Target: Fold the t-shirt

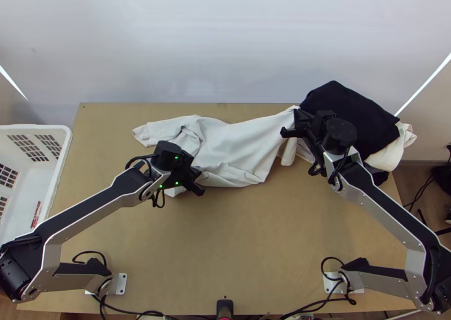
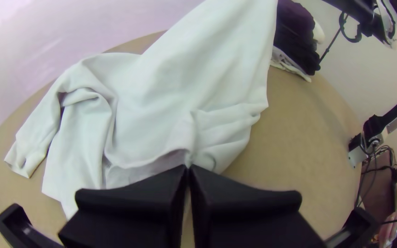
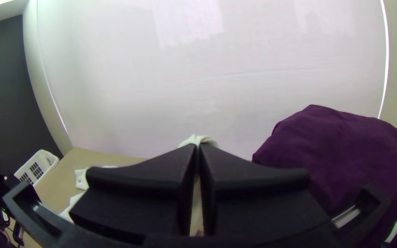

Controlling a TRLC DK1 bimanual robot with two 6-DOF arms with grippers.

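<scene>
While the right end effector [image 1: 296,115] pinches the t-shirt's [image 1: 237,145] raised end, the left end effector [image 1: 196,176] clamps its near edge.

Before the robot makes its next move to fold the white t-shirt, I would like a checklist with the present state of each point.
1. Right pincer holds the t-shirt: ok, shut on it, cloth raised.
2. Left pincer holds its near side: ok, shut at the cloth.
3. T-shirt flat: not ok, creased and partly lifted.
4. Sleeve straight: not ok, rumpled beside the body.
5. T-shirt free of the black cloth: cannot tell.
</scene>
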